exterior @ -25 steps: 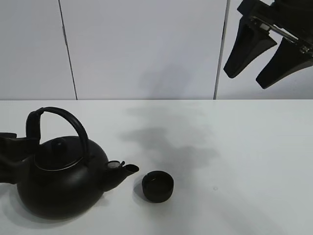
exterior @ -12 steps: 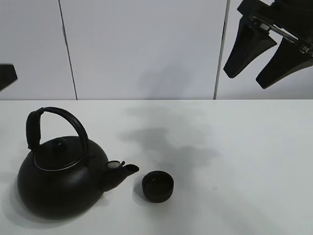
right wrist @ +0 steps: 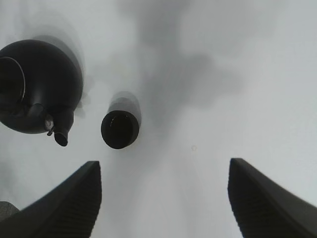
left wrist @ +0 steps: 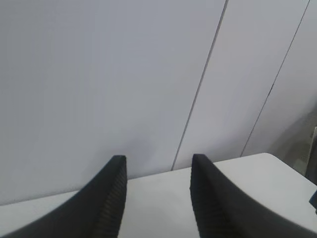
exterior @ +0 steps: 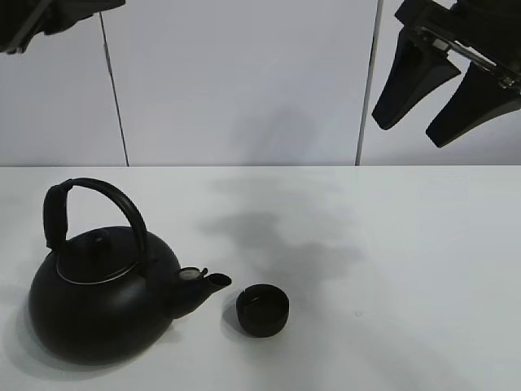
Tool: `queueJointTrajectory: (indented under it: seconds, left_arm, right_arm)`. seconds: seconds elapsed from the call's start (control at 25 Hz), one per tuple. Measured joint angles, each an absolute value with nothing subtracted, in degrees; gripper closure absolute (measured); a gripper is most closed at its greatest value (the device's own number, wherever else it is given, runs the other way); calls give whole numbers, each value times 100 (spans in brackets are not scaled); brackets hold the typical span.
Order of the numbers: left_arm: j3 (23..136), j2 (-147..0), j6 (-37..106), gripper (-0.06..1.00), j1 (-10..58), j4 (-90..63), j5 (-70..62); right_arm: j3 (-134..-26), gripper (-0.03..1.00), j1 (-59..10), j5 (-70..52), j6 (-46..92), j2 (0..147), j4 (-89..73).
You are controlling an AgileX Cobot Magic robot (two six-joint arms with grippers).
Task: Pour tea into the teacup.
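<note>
Upright teacup (exterior: 262,310), contents unclear, beside kettle (exterior: 102,303) spout; both hands released.

The teacup (exterior: 262,310) is a small, matte black, round cup without a handle. It stands upright on the white table (exterior: 407,261), near the front edge and slightly left of centre. It sits just right of the kettle's (exterior: 102,301) spout (exterior: 213,282), close to its tip but apart from it.

High front view; right wrist looks down, left wrist wallward.
</note>
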State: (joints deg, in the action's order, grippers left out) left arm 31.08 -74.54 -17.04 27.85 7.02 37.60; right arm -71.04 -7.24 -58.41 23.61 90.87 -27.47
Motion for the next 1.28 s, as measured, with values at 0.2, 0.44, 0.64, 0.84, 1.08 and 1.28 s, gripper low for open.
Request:
queueJointTrajectory:
  seconds: [0.2,0.44,0.64,0.84,1.08,1.28]
  left_arm:
    - [4418,-7460,-2906,62,2785,1331,1159]
    - [5413,-7495,-3282,61,2785,1076,-829]
    - [6098,-8066,-3265,61,2785,621,-2174]
    - [6641,-8820,-3005,51,2785,254,-3055]
    - [7047,-9127,-2091,41,2785,-931,-3307]
    - [7099,-9127,-1576,41,2785,-1859,-3340]
  right_arm:
    - [-7104,47,-724,-5836,2361,9087,-2747]
    - [-7104,47,-724,-5824,2361,9087,-2747]
    - [-7104,47,-724,-5798,2361,9087,-2752]
    - [-7104,47,-724,-5793,2361,9087,-2752]
    - [-7104,47,-724,-5793,2361,9087,-2752]
    - [-7104,47,-724,-5793,2361,9087,-2752]
